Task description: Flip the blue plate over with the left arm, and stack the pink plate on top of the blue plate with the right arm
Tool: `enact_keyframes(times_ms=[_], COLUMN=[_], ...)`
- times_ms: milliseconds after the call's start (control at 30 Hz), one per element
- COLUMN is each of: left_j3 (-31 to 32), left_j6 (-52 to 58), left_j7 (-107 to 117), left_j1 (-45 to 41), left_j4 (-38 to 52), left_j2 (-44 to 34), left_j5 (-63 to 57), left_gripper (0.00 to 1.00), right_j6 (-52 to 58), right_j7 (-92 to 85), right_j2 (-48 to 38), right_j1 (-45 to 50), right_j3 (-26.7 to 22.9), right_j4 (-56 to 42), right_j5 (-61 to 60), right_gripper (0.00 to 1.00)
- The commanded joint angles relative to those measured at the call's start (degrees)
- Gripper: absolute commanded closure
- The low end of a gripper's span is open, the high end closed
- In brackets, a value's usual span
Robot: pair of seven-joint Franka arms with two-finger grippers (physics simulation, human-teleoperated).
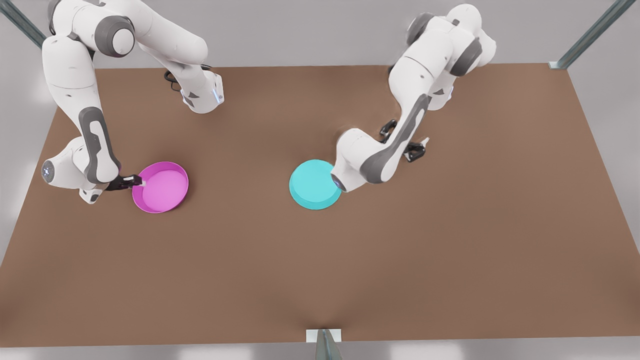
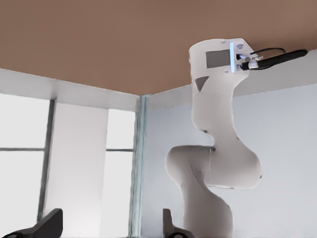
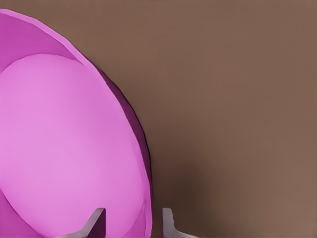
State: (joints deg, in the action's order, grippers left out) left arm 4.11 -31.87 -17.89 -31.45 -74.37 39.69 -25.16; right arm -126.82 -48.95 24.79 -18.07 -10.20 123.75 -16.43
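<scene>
The pink plate (image 1: 161, 187) sits rim up on the brown table (image 1: 320, 275), toward the front view's left. The right gripper (image 1: 136, 181) has its fingers (image 3: 96, 223) spread over the plate's rim, one inside and one outside, not pinching yet. The blue plate (image 1: 314, 184) lies upside down near the middle. The left arm (image 1: 380, 150) bends just beside it; its gripper (image 2: 106, 225) is spread and holds nothing. If the right gripper grabs too little rim, I think the pink plate could slip, tip and land crooked.
</scene>
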Motion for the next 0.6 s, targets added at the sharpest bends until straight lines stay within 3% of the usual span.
enact_keyframes(times_ms=[0, 33, 167, 233, 267, 300, 333, 433, 567], left_j3=[-1.64, -4.9, -6.23, -6.13, -3.07, 0.36, 1.95, 1.86, 1.95], left_j6=[-1.17, -7.58, -25.68, -41.39, -47.74, -55.39, -60.32, -52.68, -49.6], left_j7=[0.4, -0.39, -1.98, 2.57, 8.3, 14.97, 19.11, 20.0, 20.08], left_j1=[1.12, 4.28, 22.38, 26.08, 27.67, 29.07, 29.34, 29.25, 29.25], left_j4=[0.19, 0.45, -0.6, -14.72, -19.06, -20.81, -20.02, -4.47, -0.34], left_j2=[0.48, -1.62, -16.73, -35.43, -39.16, -40.21, -35.92, -25.8, -23.34], left_j5=[-3.9, -5.78, 2.39, 16.34, 18.57, 20.94, 21.21, 24.02, 24.2], left_gripper=[0.0, 0.0, 0.0, 0.0, 0.0, 0.0, 0.0, 0.0, 0.0], right_j6=[-0.01, -0.36, -1.06, -1.15, -1.24, -1.15, -1.15, -1.24, -1.24], right_j7=[0.0, 0.0, 0.0, 0.0, 0.0, 0.0, 0.0, 0.09, 0.26], right_j2=[0.0, 0.0, 0.09, 0.18, 0.44, 0.53, 0.53, 0.79, 0.88], right_j1=[0.05, 0.05, 0.05, 0.05, 0.05, 0.05, 0.05, 0.05, 0.14], right_j3=[0.0, 0.0, 0.0, 0.0, 0.0, 0.0, 0.0, 0.09, 0.18], right_j4=[0.0, 0.0, 0.0, 0.0, -0.18, -0.44, -0.44, -0.53, -0.62], right_j5=[0.0, 0.0, 0.0, 0.0, 0.0, 0.0, 0.0, -0.09, -0.09], right_gripper=[0.64, 0.64, 0.64, 0.64, 0.64, 0.64, 0.64, 0.64, 0.64])
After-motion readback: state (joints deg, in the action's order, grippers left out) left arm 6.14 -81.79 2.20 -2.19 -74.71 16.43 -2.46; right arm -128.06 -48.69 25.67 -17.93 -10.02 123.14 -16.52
